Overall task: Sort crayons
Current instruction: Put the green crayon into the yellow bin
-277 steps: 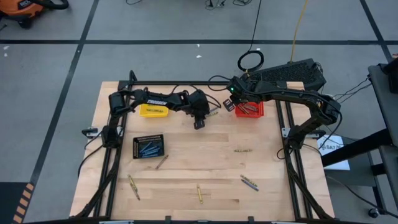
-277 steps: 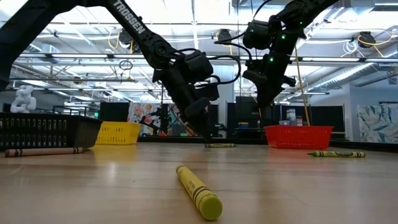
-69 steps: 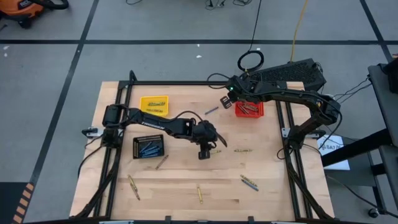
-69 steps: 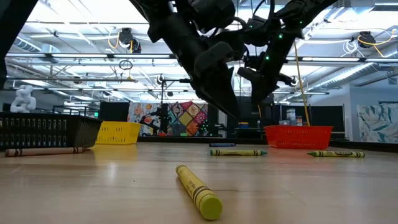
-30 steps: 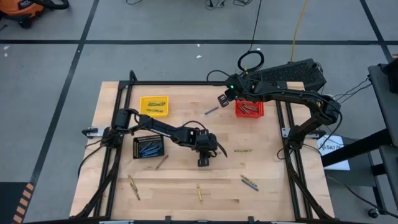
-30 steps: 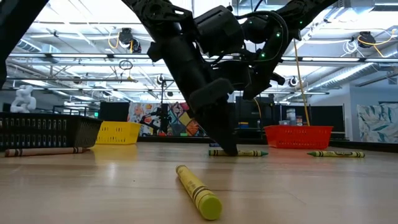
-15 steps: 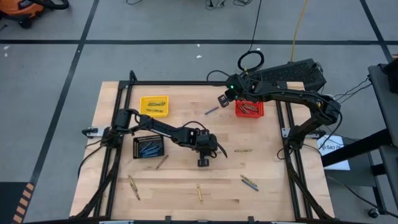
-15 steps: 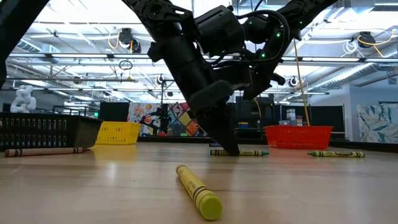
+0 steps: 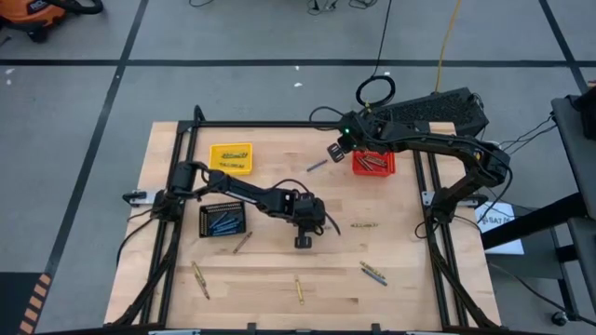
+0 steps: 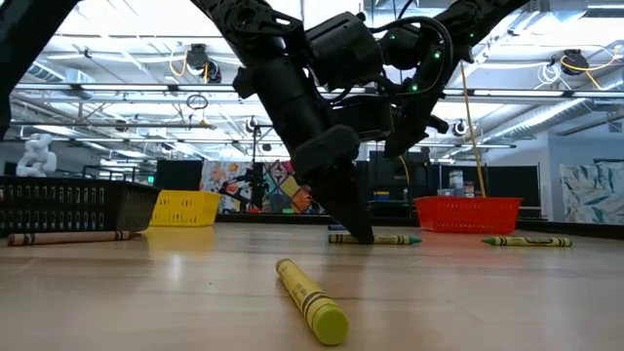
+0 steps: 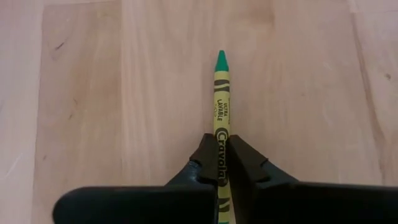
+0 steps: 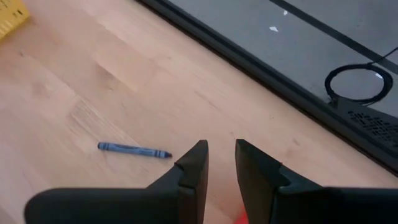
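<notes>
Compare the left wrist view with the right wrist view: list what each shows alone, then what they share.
Left wrist view only: the left gripper shut on a green-tipped yellow crayon lying on the table.

Right wrist view only: the right gripper with a gap between its fingers and nothing in them, a blue crayon lying loose, a corner of the yellow basket, the table's dark edge rail, grey floor and a coiled cable beyond.

Both: the pale wooden tabletop, and that arm's own two dark fingers.

Wooden bench (image 9: 400, 270) carrying yellow (image 9: 230, 157), black (image 9: 223, 221) and red (image 9: 372, 163) baskets, with loose crayons (image 9: 298, 289) scattered around the left end effector (image 9: 303, 241).
</notes>
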